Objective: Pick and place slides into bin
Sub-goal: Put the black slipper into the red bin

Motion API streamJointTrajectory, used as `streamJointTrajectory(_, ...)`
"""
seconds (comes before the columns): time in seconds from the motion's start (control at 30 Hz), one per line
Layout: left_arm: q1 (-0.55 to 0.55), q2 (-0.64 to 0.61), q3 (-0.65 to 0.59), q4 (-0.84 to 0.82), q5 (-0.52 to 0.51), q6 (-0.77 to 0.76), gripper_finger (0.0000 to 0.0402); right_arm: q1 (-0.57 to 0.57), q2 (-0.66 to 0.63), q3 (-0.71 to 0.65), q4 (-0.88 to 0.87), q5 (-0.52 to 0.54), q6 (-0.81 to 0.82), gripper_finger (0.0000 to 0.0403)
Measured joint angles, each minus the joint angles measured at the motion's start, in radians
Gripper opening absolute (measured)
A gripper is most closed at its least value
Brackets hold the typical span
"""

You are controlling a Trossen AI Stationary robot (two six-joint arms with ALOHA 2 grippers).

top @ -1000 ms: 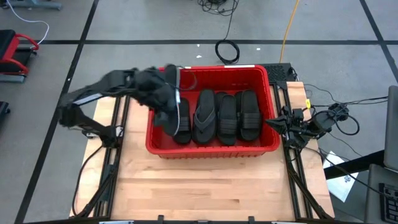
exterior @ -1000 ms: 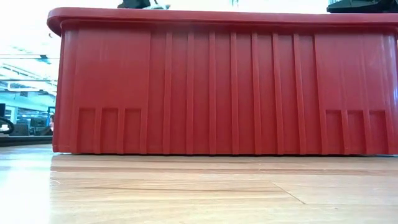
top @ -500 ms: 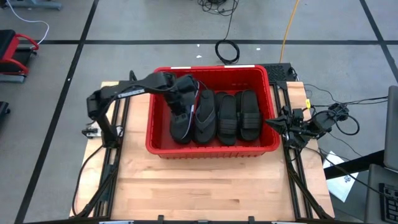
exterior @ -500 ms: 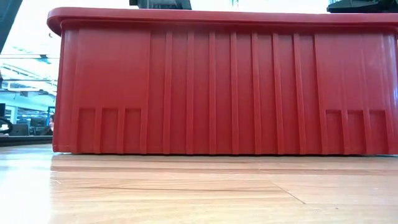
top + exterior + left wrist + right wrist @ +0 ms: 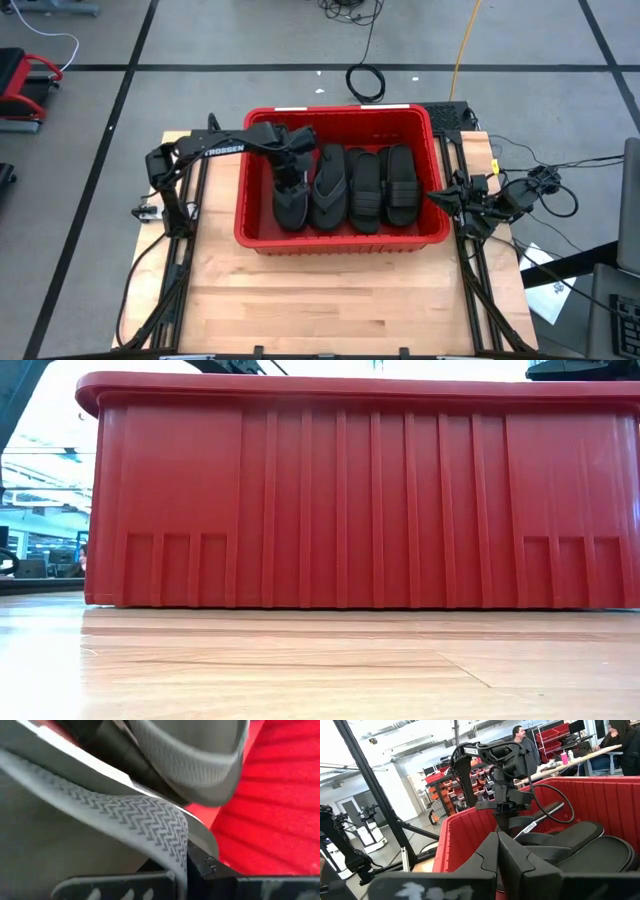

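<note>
Left arm: reaching from the frame's left edge over the rim of the bin (image 5: 340, 238), it hangs its left gripper (image 5: 291, 178) above the leftmost sandal, likely to seat that sandal in the last open lane.
Left claw: the wrist view is filled by a grey zigzag-tread sole (image 5: 125, 815) pressed right against the camera; the fingers clamp it.
The slides: four show side by side at frame centre, toes toward the top of the frame, packed in a tidy row so they fit abreast; the three on the right lie flat in the bin.
Right arm: parked at the bin's right edge, mid-frame; the right gripper (image 5: 497, 840) waits with its fingers together, holding nothing.
</note>
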Motion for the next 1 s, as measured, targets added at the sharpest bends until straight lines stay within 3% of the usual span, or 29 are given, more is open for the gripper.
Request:
streamJointTrajectory(0.2, 0.0, 0.0, -0.002, 0.077, 0.03, -0.095, 0.0, 0.0, 0.0, 0.0, 0.0, 0.0, -0.004, 0.0)
streamJointTrajectory(0.37, -0.002, 0.0, -0.022, 0.076, 0.022, -0.064, 0.0, 0.0, 0.0, 0.0, 0.0, 0.0, -0.005, 0.0)
streamJointTrajectory(0.67, -0.007, -0.003, -0.175, 0.128, -0.007, -0.065, 0.0, 0.0, 0.0, 0.0, 0.0, 0.0, -0.005, 0.0)
streamJointTrajectory(1.0, -0.023, -0.003, -0.185, 0.184, -0.018, -0.059, 0.0011, 0.0, 0.0, 0.0, 0.0, -0.001, -0.005, 0.0)
